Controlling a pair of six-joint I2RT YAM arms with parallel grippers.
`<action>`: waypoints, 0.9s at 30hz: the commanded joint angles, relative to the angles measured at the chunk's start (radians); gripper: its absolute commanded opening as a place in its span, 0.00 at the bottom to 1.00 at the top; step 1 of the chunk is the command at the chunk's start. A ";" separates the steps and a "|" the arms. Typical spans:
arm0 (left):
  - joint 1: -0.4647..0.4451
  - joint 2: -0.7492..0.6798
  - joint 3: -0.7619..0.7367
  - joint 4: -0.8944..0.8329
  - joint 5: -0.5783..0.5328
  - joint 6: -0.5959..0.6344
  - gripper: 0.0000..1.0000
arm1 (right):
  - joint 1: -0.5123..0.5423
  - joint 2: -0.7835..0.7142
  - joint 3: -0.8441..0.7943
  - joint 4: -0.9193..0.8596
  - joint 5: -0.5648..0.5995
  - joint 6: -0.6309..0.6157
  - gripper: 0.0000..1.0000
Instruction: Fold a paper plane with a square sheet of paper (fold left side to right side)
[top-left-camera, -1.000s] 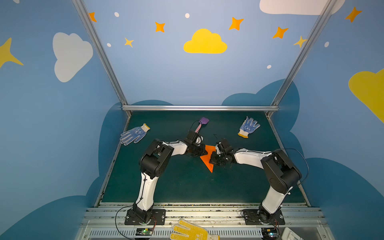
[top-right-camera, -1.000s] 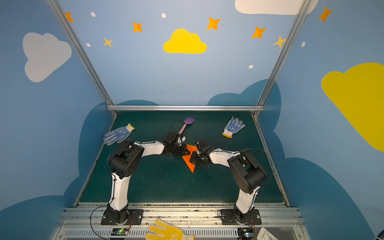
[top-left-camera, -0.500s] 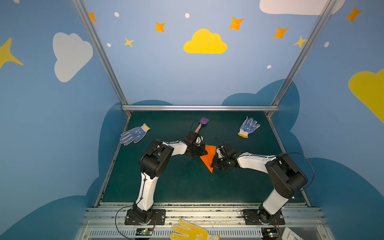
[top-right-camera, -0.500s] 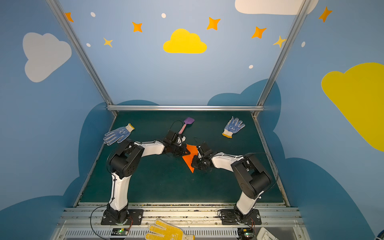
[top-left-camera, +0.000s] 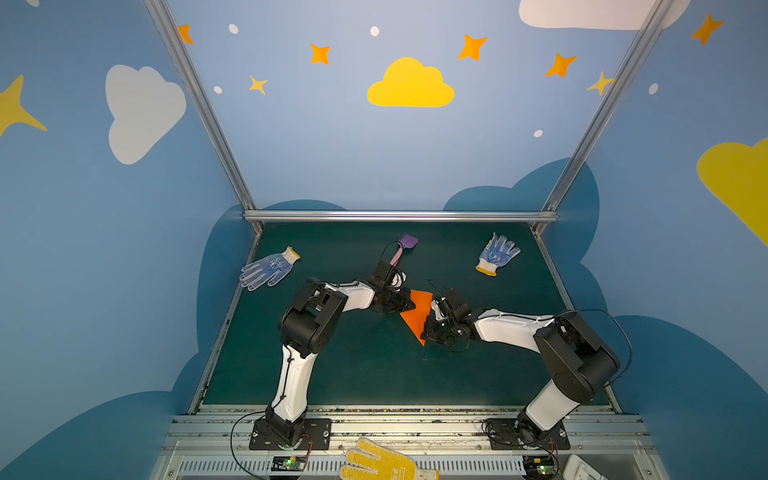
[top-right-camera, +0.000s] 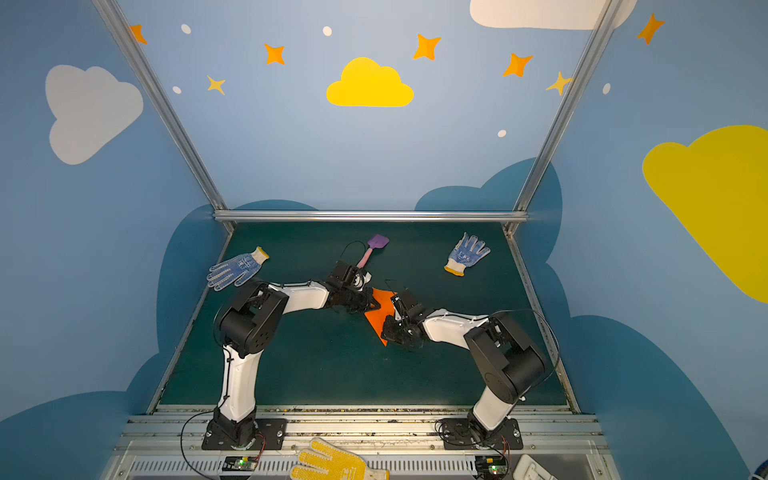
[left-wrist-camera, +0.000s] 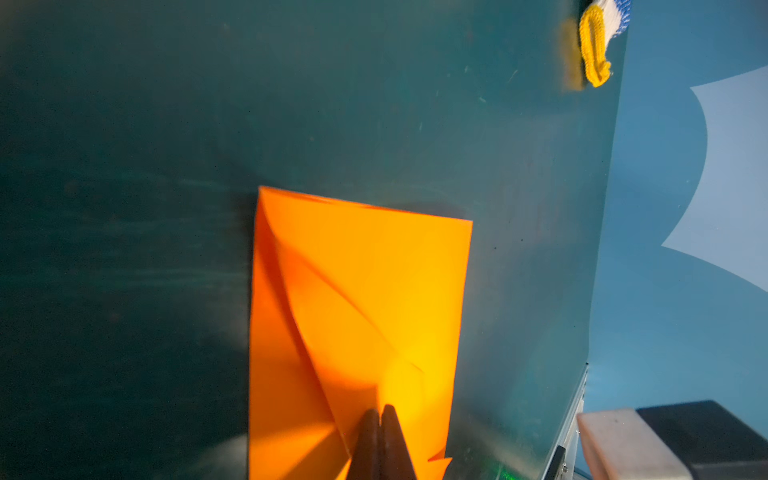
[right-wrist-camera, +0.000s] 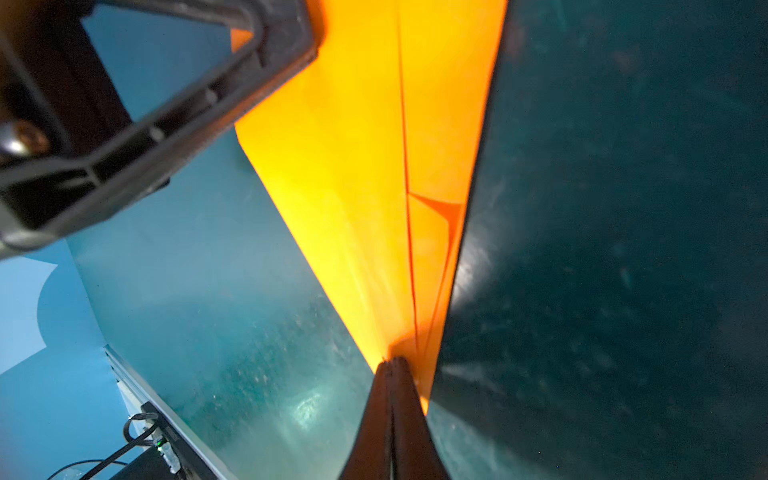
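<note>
and here it is: the orange paper (top-left-camera: 417, 311) is found near the middle of the bench (top-left-camera: 353, 374), folded to a narrow wedge, with the wide end toward 12 o'clock and the point toward 6 o'clock. the left fingers (left-wrist-camera: 368, 444) are clenched, with the tips set down on the paper's 10 o'clock corner. the right fingers (right-wrist-camera: 372, 419) are clenched too, pressed onto the flank at 4 o'clock, close to the point. nothing is seen pinched between either pair, so the paper is judged to be pinned, not lifted.

a crease is judged to be in hand. it would be done well if one pair were planted as an anchor while the other were drawn along the fold line, flat and slow, so that the layers are not skewed or the point torn.

in both top views only a plain orange wedge is given, with a spatula (top-left-camera: 405, 245) at 12 o'clock, a blue glove (top-left-camera: 268, 270) at 10 o'clock and a second blue glove (top-left-camera: 496, 255) at 2 o'clock. the diagonal flaps and their lifted edges are revealed by the two wrist views. the long centre crease running to the point is shown only by the right wrist view.
</note>
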 joint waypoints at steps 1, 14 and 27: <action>0.003 0.044 -0.025 -0.065 -0.063 0.001 0.04 | 0.015 0.003 -0.061 -0.114 0.019 -0.004 0.00; 0.003 0.047 -0.022 -0.065 -0.064 0.001 0.04 | 0.038 -0.033 -0.157 -0.107 0.019 0.010 0.00; 0.003 0.028 -0.008 -0.052 -0.039 -0.006 0.04 | 0.017 -0.159 -0.292 -0.073 -0.006 0.049 0.00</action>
